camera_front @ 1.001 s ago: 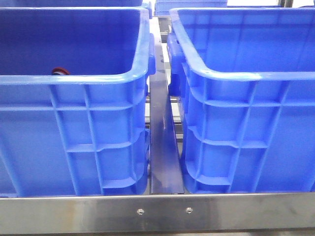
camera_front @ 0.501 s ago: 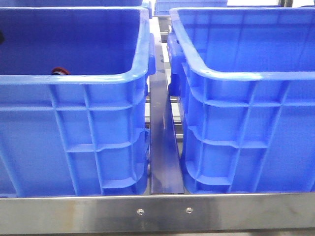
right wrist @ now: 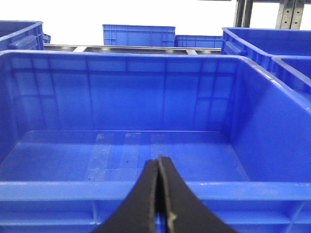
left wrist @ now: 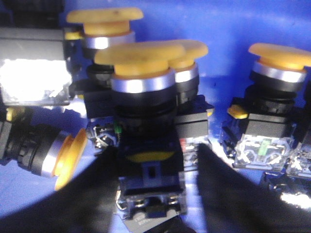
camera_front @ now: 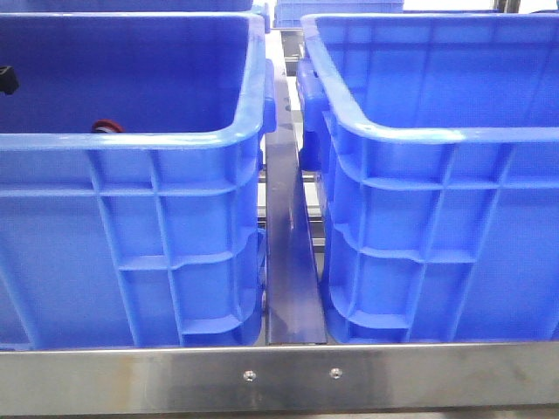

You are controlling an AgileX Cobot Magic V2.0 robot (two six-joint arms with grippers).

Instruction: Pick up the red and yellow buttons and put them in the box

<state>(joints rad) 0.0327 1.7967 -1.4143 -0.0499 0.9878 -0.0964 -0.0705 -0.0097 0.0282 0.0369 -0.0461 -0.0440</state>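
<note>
From the front, the left edge of the view cuts off nearly all of my left gripper [camera_front: 7, 80], and only 1 red button [camera_front: 106, 127] edge peeks out over the left crate wall.

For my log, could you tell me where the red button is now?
In the front view, the red button peeks over the near rim of the left blue crate, low inside it on the left side.

Near edge in front of me: brushed steel rail [camera_front: 279, 380] running left to right, 2 screws [camera_front: 250, 375] near its middle. Dark metal strip [camera_front: 293, 262] runs near to far through gap between the 2 big crates. Left blue crate [camera_front: 131, 244] of that pair, ribbed wall facing me. Grey block [left wrist: 31, 65] with glare inside it. Far off: 2 more blue crates [right wrist: 138, 35] in a row, steel rack uprights [right wrist: 290, 13] far right.
</note>
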